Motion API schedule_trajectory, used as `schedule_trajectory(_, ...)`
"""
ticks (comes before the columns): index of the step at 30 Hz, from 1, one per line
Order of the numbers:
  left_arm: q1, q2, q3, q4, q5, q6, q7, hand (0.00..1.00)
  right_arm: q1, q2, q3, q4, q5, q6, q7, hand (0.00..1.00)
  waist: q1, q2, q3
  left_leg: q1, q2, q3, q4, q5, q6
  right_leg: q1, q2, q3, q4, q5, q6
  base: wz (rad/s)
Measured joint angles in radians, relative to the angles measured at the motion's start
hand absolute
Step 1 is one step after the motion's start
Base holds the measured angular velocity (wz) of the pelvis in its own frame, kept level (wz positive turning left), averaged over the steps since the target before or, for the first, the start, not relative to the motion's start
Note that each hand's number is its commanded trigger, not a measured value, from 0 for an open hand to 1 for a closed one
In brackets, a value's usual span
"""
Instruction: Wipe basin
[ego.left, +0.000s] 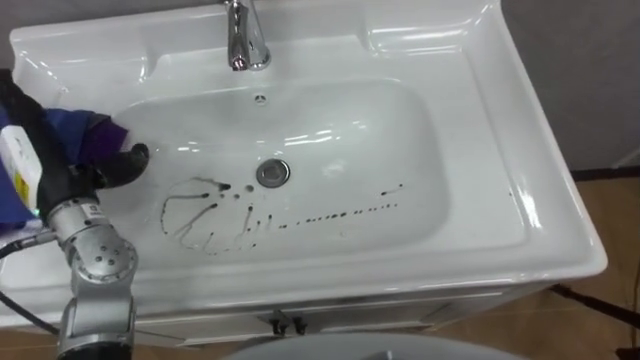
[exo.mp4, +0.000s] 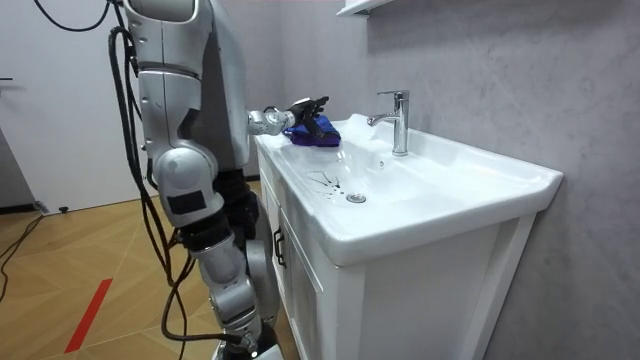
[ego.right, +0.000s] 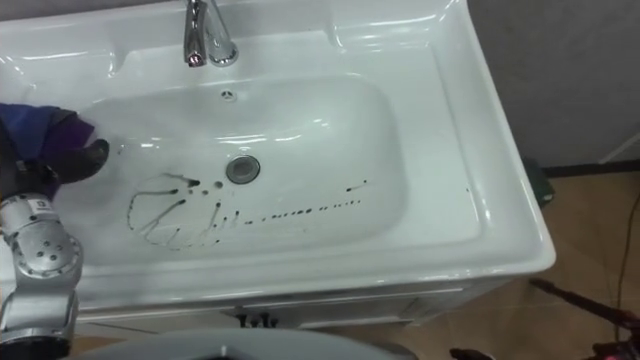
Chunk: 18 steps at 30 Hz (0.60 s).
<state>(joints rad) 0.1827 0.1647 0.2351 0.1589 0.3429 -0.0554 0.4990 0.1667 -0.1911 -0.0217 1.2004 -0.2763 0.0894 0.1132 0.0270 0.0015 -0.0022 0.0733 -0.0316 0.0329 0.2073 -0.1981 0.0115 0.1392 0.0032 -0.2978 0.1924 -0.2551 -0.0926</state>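
Left eye view: the robot is looking down into a white ceramic basin (ego.left: 540, 200), with its left arm reaching in over the left rim.
Cloth: a blue-purple cleaning cloth (ego.left: 82, 128) is lying bunched under the hand on the basin's left slope, low enough to be meeting the ceramic rather than hanging clear.
Left hand: the left hand (ego.left: 118, 167) is resting open on the cloth, its dark thumb curling in below it. The grip is probably serving to stop the cloth slipping in a sweep.
Scribble: dark looping marks (ego.left: 205, 215) are sitting just right of the hand and a little nearer the robot. The cloth is therefore waiting at the dirt's edge, likely as a stroke's starting place.
Faucet: the chrome faucet (ego.left: 245, 40) is standing on the back ledge, beyond the hand and to its right, out of any sweep's path.
Drain: the metal drain (ego.left: 272, 172) is lying right of the hand, just past the scribble.
Dotted trail: a dotted dark trail (ego.left: 340, 213) is running well right of the hand towards the basin's right end. Reaching it is likely calling for a long stretch across the bowl.
Room view: the robot is standing at the front of the white vanity cabinet (exo.mp4: 300, 290).
Progress: every mark is showing unsmeared, so the wiping is, by my reading, barely starting.
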Motion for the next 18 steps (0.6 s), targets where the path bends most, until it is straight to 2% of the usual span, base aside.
schedule_trajectory(2, 0.0, 0.002, 0.009, 0.02, 0.044, 0.007, 0.011, 0.0, 0.003, 0.0, -0.001, 0.0, -0.003, 0.003, -0.001, 0.0, 0.008, 0.003, -0.0009, 0.007, 0.0, 0.006, -0.001, 0.0, 0.0, 0.004, 0.001, 0.008, -0.005, 0.0, 0.0, -0.11)
schedule_trajectory(3, 0.0, 0.004, 0.022, 0.054, 0.058, 0.011, 0.024, 0.0, 0.003, -0.002, -0.001, 0.0, -0.002, 0.006, -0.002, 0.0, 0.007, 0.005, -0.0047, 0.012, 0.001, 0.01, -0.002, 0.0, 0.0, 0.006, 0.002, 0.016, -0.005, 0.0, 0.0, -0.15)
schedule_trajectory(6, 0.009, 0.004, 0.047, 0.099, 0.063, 0.032, 0.045, 0.0, 0.01, -0.001, -0.001, -0.001, 0.008, 0.007, -0.007, 0.0, 0.008, 0.009, -0.0059, 0.023, 0.001, 0.016, -0.003, 0.0, 0.0, 0.016, 0.002, 0.024, -0.006, 0.0, 0.0, -0.1)
schedule_trajectory(10, 0.015, 0.005, 0.087, 0.114, 0.066, 0.033, 0.088, 0.0, 0.013, 0.0, -0.001, 0.0, 0.016, 0.014, -0.014, 0.0, 0.012, 0.01, -0.0063, 0.027, 0.0, 0.012, -0.003, 0.0, 0.0, 0.017, 0.003, 0.025, -0.006, 0.0, 0.0, -0.01)
schedule_trajectory(12, 0.016, 0.005, 0.128, 0.116, 0.088, 0.034, 0.096, 0.0, 0.017, 0.0, -0.001, 0.0, 0.016, 0.014, -0.012, 0.0, 0.032, 0.011, -0.0058, 0.029, 0.0, 0.012, -0.002, 0.0, 0.0, 0.015, 0.004, 0.034, -0.006, 0.0, 0.0, -0.09)
schedule_trajectory(14, 0.016, 0.005, 0.151, 0.116, 0.092, 0.034, 0.115, 0.0, 0.021, 0.0, -0.001, 0.0, 0.017, 0.017, -0.012, 0.0, 0.037, 0.011, -0.0058, 0.029, 0.0, 0.01, -0.001, 0.0, 0.0, 0.016, 0.004, 0.035, -0.006, 0.0, 0.0, 0.0)
schedule_trajectory(18, 0.016, 0.006, 0.174, 0.115, 0.093, 0.036, 0.124, 0.0, 0.017, 0.0, -0.002, -0.001, 0.026, 0.022, -0.012, 0.0, 0.057, 0.018, -0.0049, 0.028, -0.001, 0.009, -0.001, 0.0, 0.0, 0.017, 0.004, 0.034, -0.007, 0.0, 0.0, 0.01)
